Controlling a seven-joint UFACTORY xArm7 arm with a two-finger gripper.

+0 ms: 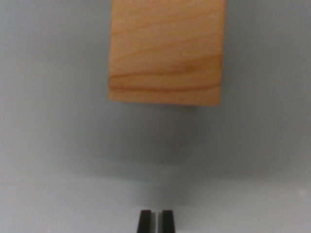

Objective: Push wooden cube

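Observation:
A light wooden cube (166,51) with visible grain fills the top centre of the wrist view, its top cut off by the frame edge. It rests on a pale grey surface (53,121). My gripper (156,221) shows at the bottom centre as two dark fingertips almost touching, with only a thin slit between them and nothing held. A wide stretch of bare surface lies between the fingertips and the cube's near face, so they are apart.
The pale grey surface extends on both sides of the cube and below it. A soft shadow lies under the cube's near edge.

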